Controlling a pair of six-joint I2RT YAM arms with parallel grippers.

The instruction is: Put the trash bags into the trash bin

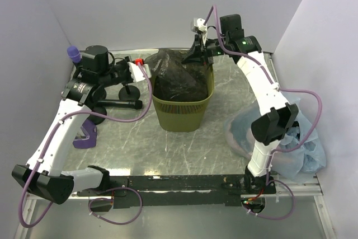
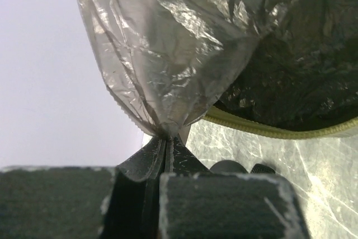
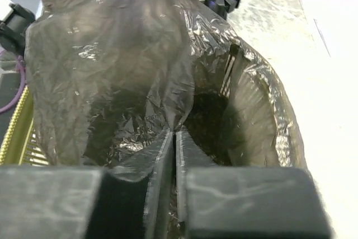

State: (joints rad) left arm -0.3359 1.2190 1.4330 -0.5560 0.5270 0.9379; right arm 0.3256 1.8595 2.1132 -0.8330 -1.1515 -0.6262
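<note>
The olive-green trash bin (image 1: 182,113) stands mid-table with the dark grey-black trash bag (image 1: 178,78) bulging out of its top. My left gripper (image 1: 141,71) is at the bin's left rim, shut on a pinched fold of the trash bag (image 2: 168,65); the bin's rim (image 2: 279,130) shows below the bag. My right gripper (image 1: 197,54) is above the middle of the bin's back part, shut on the bag's edge (image 3: 112,71). In the right wrist view the bag is held up above the bin.
A clear bluish bag (image 1: 302,144) with contents lies at the right, beside the right arm. A purple clamp (image 1: 85,135) and a black stand (image 1: 120,102) sit left of the bin. White walls close in on three sides.
</note>
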